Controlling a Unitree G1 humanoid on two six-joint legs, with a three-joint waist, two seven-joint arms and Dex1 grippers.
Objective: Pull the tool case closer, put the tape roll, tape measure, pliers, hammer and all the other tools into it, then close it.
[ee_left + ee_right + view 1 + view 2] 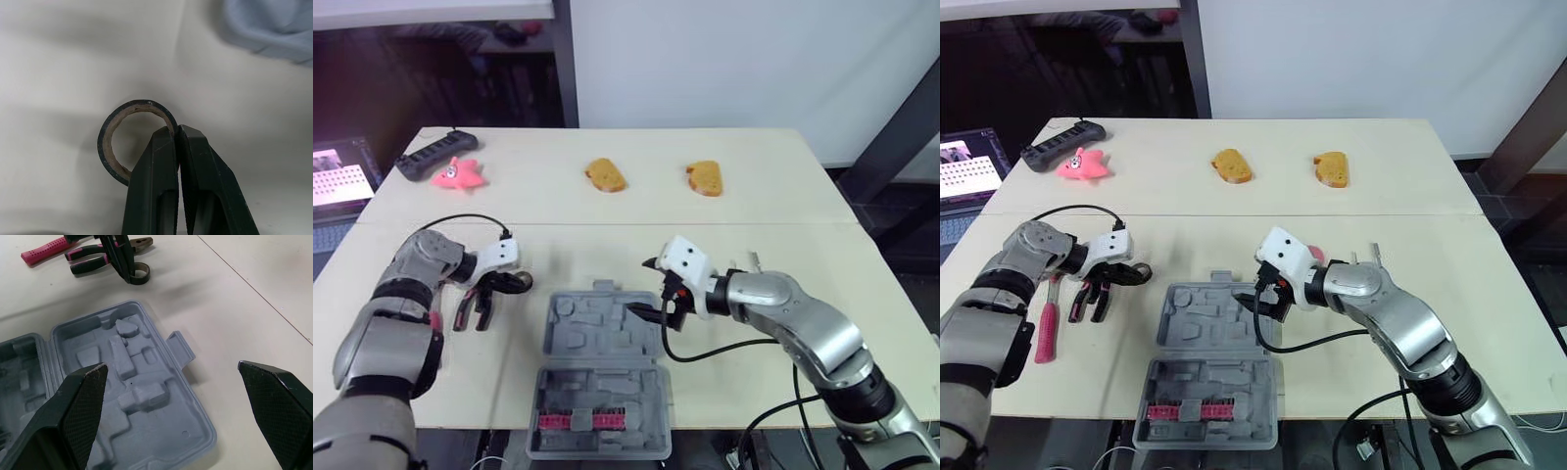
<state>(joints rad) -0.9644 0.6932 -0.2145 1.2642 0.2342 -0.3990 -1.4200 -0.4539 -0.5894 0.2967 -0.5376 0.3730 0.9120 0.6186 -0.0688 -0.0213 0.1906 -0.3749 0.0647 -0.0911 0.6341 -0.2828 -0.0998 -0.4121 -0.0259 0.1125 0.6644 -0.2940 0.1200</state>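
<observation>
Tools lie at the left of the pale table (754, 215). At the far left corner sit a black controller (435, 154) and, just beside it, a pink star-shaped toy (458, 174). Nearer the front edge, a hammer (1046, 331) with a pink handle lies flat. Just right of it lie the pliers (1092, 302), with pink-and-black grips.

The left gripper (177, 129) is just beside the pliers, pointing down at the table. Its fingers are clamped together on the wall of the tape roll (101, 147), one finger inside the ring and one outside. The dark roll sits low at the table surface, between the pliers and the case. I cannot tell whether it is touching the table or just off it.

At the middle front, the grey tool case (607, 338) lies open and flat, with its moulded recesses facing up. The half nearer the front edge holds a row of pink-red pieces. The far half has no tools in it, and its latch tab points away from the robot.

Towards the back of the table, two brown bread-like pieces (605, 174) (704, 178) lie well apart from the tools.

The right gripper (171, 366) hovers at the right edge of the case's far half, pointing left across it. Its fingers are spread wide and hold nothing.
</observation>
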